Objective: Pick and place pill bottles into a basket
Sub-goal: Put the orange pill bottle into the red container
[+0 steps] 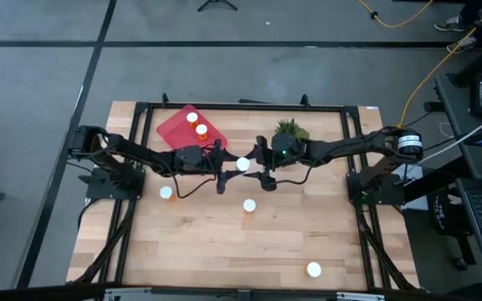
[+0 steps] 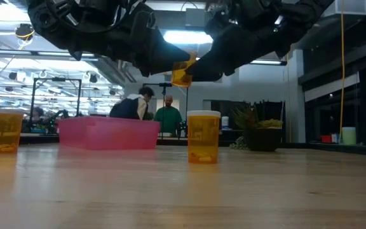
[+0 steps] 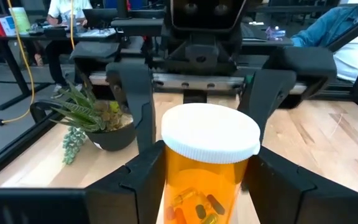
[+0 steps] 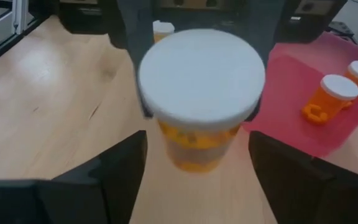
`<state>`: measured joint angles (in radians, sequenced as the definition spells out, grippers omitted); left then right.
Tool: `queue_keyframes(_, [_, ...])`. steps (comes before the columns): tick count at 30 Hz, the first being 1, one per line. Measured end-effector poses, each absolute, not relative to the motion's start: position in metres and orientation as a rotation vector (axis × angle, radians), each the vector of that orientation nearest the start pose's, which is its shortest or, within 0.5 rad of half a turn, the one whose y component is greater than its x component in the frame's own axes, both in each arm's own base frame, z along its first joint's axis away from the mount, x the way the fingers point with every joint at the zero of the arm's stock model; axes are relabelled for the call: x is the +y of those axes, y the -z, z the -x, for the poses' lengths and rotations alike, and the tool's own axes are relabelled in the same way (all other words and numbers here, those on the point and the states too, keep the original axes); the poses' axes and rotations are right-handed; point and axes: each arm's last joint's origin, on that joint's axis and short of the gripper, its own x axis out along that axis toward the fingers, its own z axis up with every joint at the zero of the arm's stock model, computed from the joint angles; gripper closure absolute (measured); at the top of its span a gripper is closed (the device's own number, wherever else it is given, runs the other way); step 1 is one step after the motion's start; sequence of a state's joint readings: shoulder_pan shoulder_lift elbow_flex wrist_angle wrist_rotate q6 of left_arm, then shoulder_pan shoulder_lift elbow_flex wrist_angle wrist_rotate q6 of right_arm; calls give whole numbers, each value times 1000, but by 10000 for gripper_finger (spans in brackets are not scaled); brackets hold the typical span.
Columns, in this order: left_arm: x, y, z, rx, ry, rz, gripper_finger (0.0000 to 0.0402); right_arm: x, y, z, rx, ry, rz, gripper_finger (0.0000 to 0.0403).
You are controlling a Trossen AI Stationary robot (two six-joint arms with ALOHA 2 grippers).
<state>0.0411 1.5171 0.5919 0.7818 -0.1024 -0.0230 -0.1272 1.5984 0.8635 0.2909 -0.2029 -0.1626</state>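
High view: left hand (image 1: 229,165) pinching raised pill bottle (image 1: 243,164) mid-bench, right hand (image 1: 256,160) spread just beside it. Basket (image 1: 174,130) near behind left hand; open bench (image 1: 224,251) in front.

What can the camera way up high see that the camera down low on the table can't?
Only the high view shows two pill bottles lying inside the basket, a lone bottle near the table's front edge, and the floor around the table.

Only the low view shows the pills inside a standing bottle and people in the room behind.

Both show the red basket, the potted plant, and the two arms meeting mid-table around a raised bottle, gripped by the left gripper, with the right gripper open beside it.
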Motion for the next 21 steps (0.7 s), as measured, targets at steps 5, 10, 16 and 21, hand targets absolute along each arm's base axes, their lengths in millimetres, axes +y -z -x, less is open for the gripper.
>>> queue_keyframes(5, [15, -200, -294, 127, -145, 5, 210, -39, -215, -325, 463, -98, 78, 106])
queue_keyframes(10, [15, -212, -284, 145, -153, -19, 210, -42, -216, -318, 490, 17, 99, 106])
queue_keyframes(16, [16, -232, -263, 195, -227, -62, 210, -42, -205, -313, 525, 61, 106, 130])
queue_keyframes(21, [19, -247, -241, 238, -344, -114, 210, -44, -191, -305, 523, 110, 114, 208])
